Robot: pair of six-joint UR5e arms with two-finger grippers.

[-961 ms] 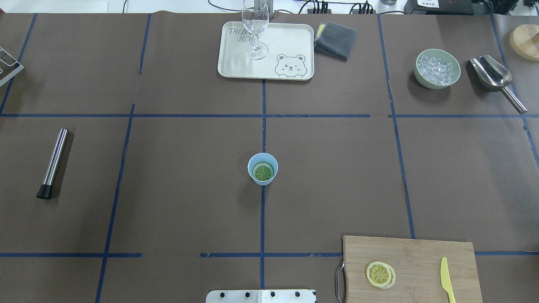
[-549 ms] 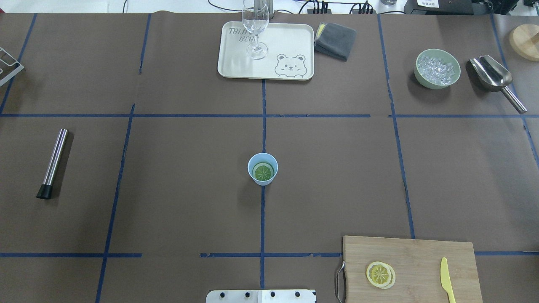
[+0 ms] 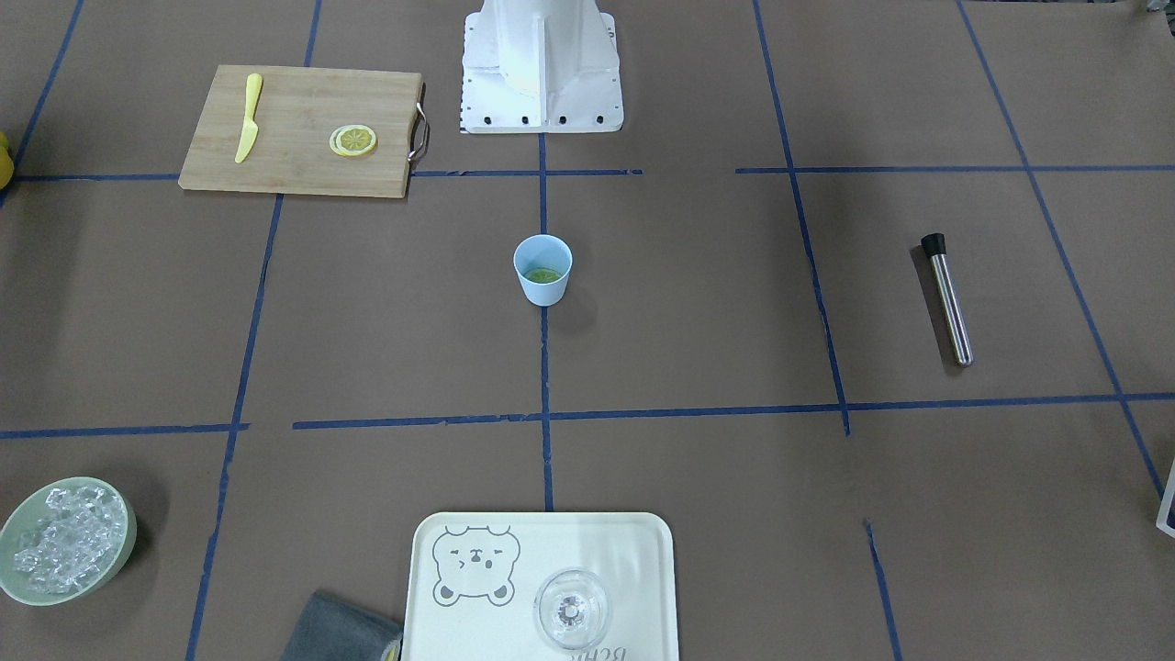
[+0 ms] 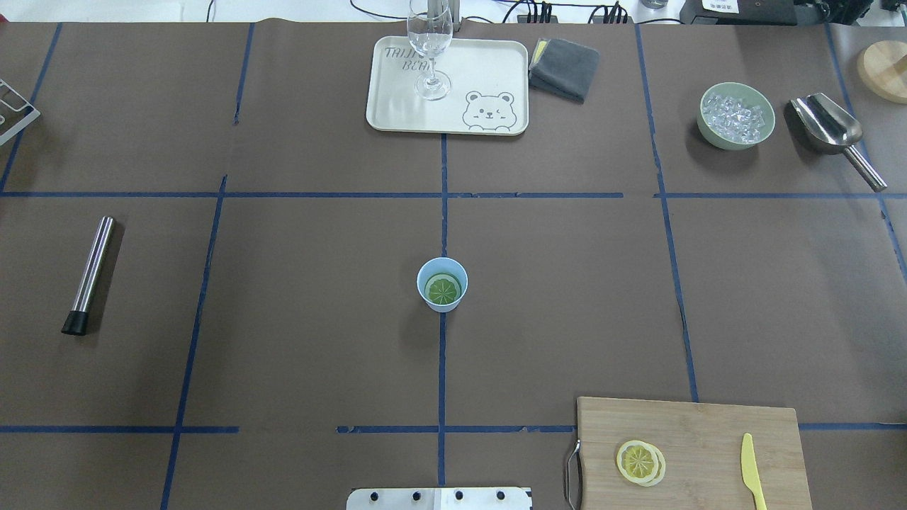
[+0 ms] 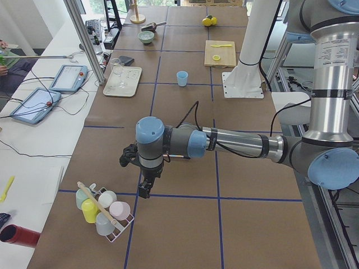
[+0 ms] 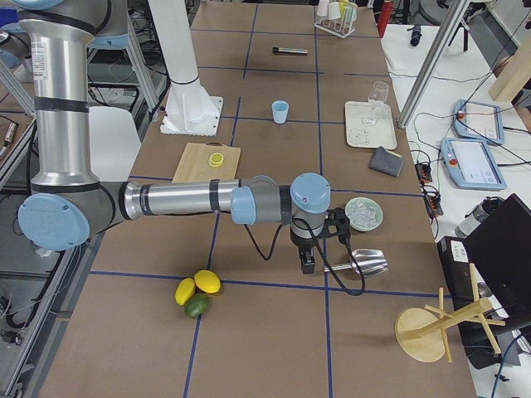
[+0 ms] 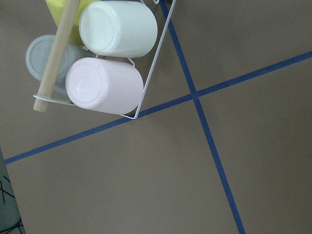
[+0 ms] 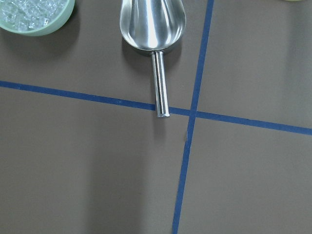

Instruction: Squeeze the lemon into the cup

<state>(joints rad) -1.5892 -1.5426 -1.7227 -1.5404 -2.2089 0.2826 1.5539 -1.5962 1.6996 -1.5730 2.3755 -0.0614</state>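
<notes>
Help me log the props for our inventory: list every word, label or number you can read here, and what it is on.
"TRIJ" over "BEA": printed on the tray; the rest of both words is hidden behind the glass.
White label on the black box at the far edge: too small to read.
Nothing else is legible.

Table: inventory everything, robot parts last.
cup: one, light blue, centre
green slice: one, inside cup
lemon: one, yellow, on board
knife: one, yellow, on board
board: one, wooden, near right
tray: one, cream, far centre
glass: one, clear, on tray
cloth: one, grey, beside tray
bowl: one, green, holds ice, far right
scoop: one, steel, beside bowl
rod: one, steel, left
rack: one, white, left end
fruits: three, yellow, green, right end
left gripper: one, black, by rack
right gripper: one, black, by scoop
</notes>
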